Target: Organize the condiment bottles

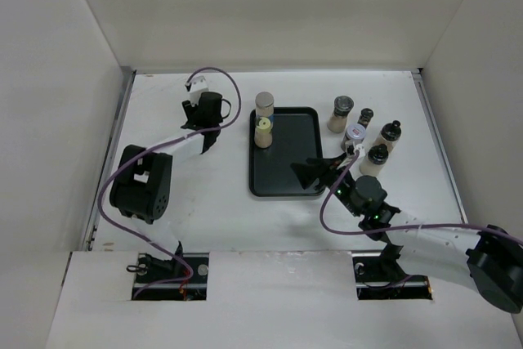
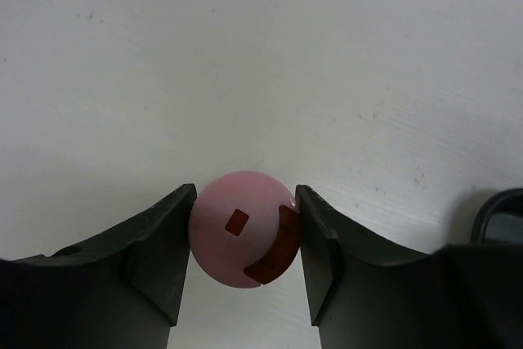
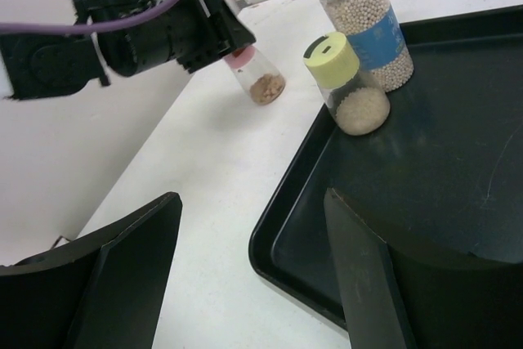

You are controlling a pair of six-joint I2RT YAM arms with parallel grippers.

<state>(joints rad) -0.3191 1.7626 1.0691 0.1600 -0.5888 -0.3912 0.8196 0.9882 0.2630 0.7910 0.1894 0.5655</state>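
Note:
My left gripper (image 1: 212, 112) is shut on a pink-capped bottle (image 2: 245, 230), left of the black tray (image 1: 286, 171); both fingers (image 2: 155, 243) press the cap. The right wrist view shows that bottle (image 3: 260, 81) with brown filling under the left gripper (image 3: 192, 34). I cannot tell whether it touches the table. A silver-capped jar (image 1: 264, 104) (image 3: 364, 22) and a yellow-capped jar (image 1: 263, 132) (image 3: 347, 87) stand at the tray's far left. Several more bottles (image 1: 364, 132) stand right of the tray. My right gripper (image 1: 310, 171) (image 3: 252, 202) is open and empty over the tray's near edge.
The tray's rim shows in the right wrist view (image 3: 286, 226) and its corner in the left wrist view (image 2: 500, 214). White walls enclose the table on three sides. The left arm's purple cable (image 1: 237, 96) loops near the tray's far left corner.

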